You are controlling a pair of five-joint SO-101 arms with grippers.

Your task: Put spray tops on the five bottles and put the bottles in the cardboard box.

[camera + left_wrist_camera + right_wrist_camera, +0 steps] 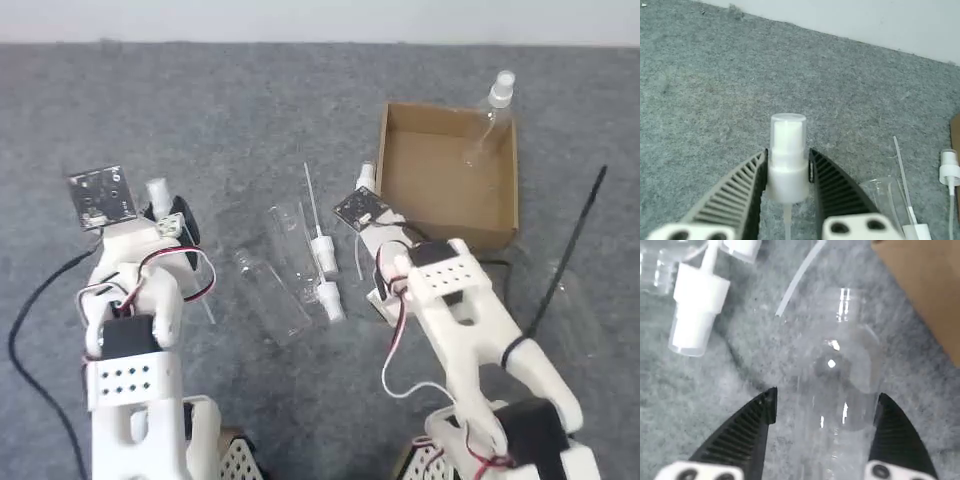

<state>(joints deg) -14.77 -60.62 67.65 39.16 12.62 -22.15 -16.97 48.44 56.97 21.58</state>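
Grey felt table (200, 120): right tool (826, 397) wide, straddling bottle (842, 355) lying lengthwise away from it; left tool (787, 156) clamps spray top (788, 145) upright, well apart.

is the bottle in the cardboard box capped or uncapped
Capped: the bottle leaning in the cardboard box has a white spray top on its neck.

Mottled grey felt tabletop (200, 120), plain brown cardboard box (440, 190), clear see-through plastic bottles (272, 295), white plastic spray tops (325, 255), and white robot arms (470, 310) too.
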